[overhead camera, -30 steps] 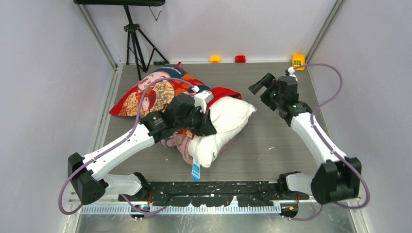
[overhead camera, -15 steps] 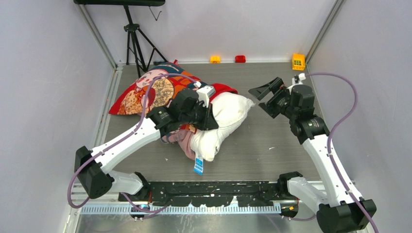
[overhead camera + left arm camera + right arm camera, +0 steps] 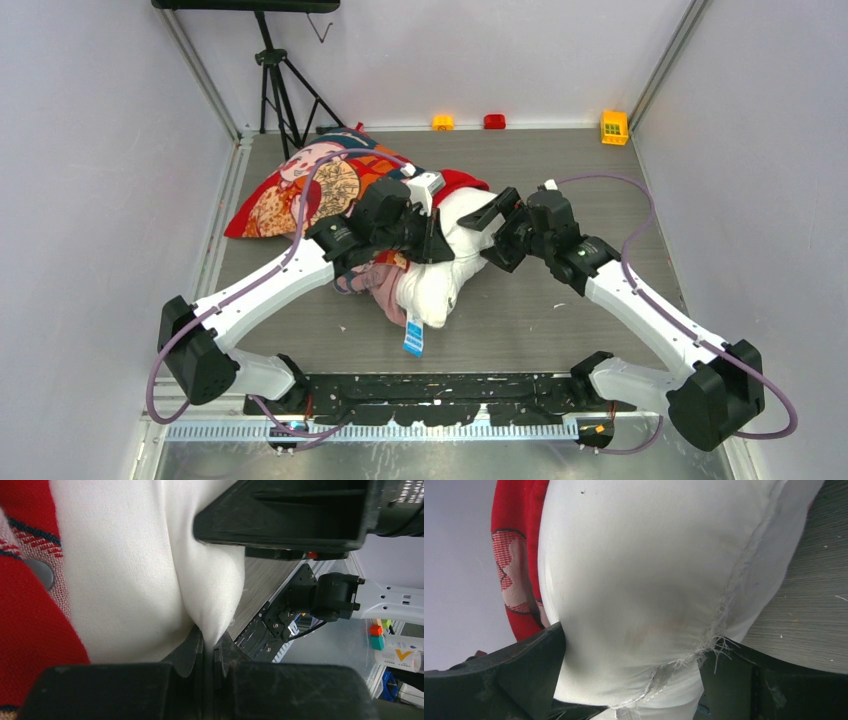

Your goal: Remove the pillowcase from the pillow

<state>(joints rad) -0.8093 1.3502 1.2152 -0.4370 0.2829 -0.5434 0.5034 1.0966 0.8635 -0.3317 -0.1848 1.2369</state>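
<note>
**Pillow partly out of pillowcase**

My left gripper is clamped on a pinch of the pillow, centre frame. My right gripper stands wide, 2 fingers straddling the pillow's end. The pillowcase lies upper left.

Top external: high above the near edge of the bench, looking down over all of it. Left and right wrist: each very close to the pillow, facing it from opposite sides. All three views share the pillow.
</note>
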